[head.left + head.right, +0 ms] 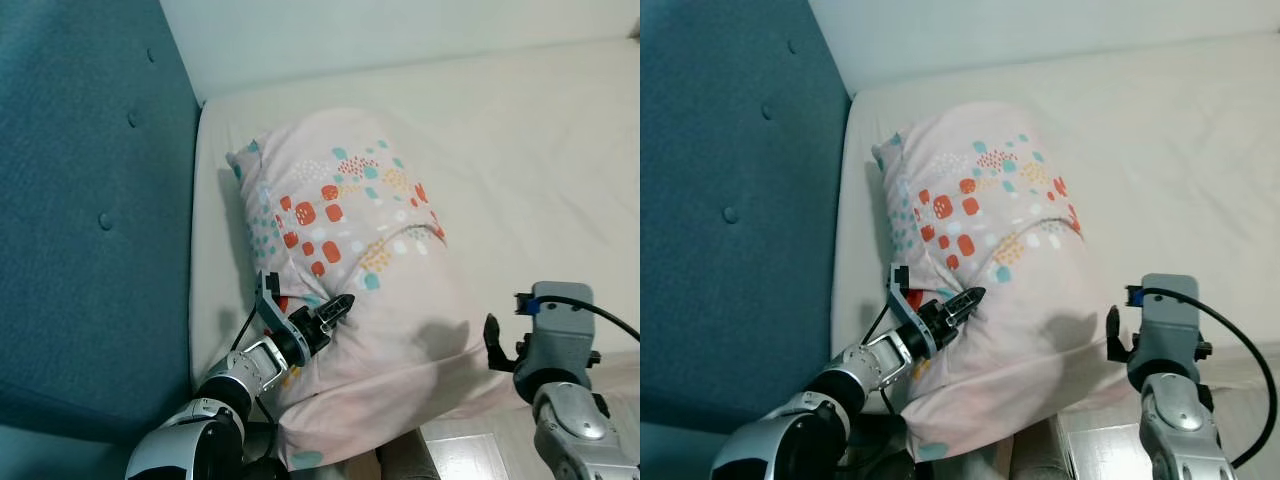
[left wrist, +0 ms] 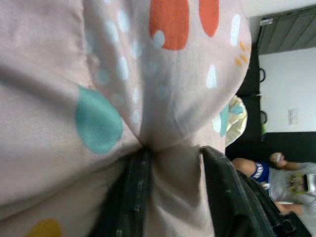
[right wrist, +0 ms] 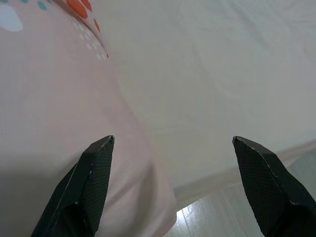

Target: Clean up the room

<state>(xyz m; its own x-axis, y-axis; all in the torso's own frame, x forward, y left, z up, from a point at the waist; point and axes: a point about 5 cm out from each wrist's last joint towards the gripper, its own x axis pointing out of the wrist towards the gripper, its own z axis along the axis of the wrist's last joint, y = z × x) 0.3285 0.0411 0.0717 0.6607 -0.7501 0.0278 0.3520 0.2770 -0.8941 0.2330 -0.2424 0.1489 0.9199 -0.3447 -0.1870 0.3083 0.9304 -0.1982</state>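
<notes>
Pillow [image 1: 360, 270] on bed [image 1: 530, 150], near headboard [image 1: 90, 200]. Left gripper [image 1: 335, 308] pinches pillow's near edge; right gripper [image 3: 173, 182] gapes wide beside pillow. Judging placement nearly done, release left.

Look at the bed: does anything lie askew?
Yes. The pink patterned pillow lies slanted across the cream mattress, its near end overhanging the edge, fabric pinched by the left pincer.

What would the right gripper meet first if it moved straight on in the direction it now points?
Probably the white bed sheet. The right gripper is open and points over the edge of the bed, with the pink pillow just beside its one finger. Depth is unclear, so that finger might brush the pillow first.
</notes>
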